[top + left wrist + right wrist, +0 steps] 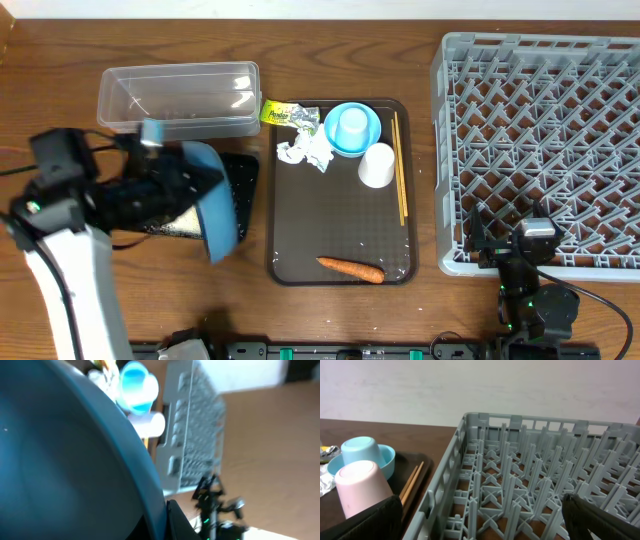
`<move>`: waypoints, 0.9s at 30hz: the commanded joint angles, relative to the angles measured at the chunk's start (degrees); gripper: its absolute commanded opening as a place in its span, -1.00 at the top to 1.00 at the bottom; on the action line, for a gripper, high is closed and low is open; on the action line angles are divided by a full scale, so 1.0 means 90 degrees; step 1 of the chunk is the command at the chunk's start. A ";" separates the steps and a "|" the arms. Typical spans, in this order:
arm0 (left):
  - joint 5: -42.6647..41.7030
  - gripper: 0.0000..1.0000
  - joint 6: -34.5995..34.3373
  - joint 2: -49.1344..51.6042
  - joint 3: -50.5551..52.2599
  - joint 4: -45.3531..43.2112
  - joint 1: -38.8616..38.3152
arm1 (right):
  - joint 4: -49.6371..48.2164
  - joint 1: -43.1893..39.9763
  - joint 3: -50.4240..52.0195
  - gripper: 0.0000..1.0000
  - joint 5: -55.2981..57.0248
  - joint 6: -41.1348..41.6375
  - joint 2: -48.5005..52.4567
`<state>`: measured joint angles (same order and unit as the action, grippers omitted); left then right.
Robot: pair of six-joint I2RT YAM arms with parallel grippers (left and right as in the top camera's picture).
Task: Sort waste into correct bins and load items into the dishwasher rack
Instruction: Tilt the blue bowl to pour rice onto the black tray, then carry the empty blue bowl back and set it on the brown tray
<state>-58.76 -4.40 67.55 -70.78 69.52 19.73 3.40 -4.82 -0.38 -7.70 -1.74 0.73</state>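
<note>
Left gripper (190,183) gripped rim of large blue dish (220,205); dish stood tilted on edge over black tray (246,172), rice (176,222) beneath. Right gripper (510,235) hung empty, jaws wide apart, beside dishwasher rack (540,130) corner

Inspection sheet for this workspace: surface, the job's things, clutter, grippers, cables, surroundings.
Surface: brown wooden table.
Job's things: blue dish tilted over the black tray, which has rice on it; clear box behind; brown tray holds wrapper, tissue, blue cup upturned in bowl, pinkish cup, chopsticks, carrot; grey rack, no items seen in it.
Clutter: nothing seen.
Grippers: left gripper shut on the blue dish; right gripper open at the rack's near edge.
Cables: black cable by the right arm's base.
Surroundings: pale wall behind.
</note>
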 commanded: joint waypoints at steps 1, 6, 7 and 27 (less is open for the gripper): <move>0.1120 0.88 -0.0724 -0.0571 -0.0066 -0.0119 -0.0797 | 0.0027 0.0126 0.0007 -0.99 0.0019 -0.0051 -0.0010; 0.2538 0.87 -0.1610 -0.1047 -0.0066 -0.0301 -0.2329 | 0.0027 0.0126 0.0007 -0.99 0.0019 -0.0051 -0.0010; 0.2778 0.87 -0.1773 -0.1071 -0.0066 -0.0367 -0.2637 | 0.0027 0.0126 0.0007 -0.99 0.0019 -0.0051 -0.0010; 0.4823 0.85 -0.3310 0.1292 0.0216 -0.2307 -0.6557 | 0.0024 0.0126 0.0007 -0.99 0.0019 -0.0051 -0.0010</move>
<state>-18.02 -32.53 75.88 -69.60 49.82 -37.21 3.40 -4.82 -0.38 -7.70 -1.74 0.73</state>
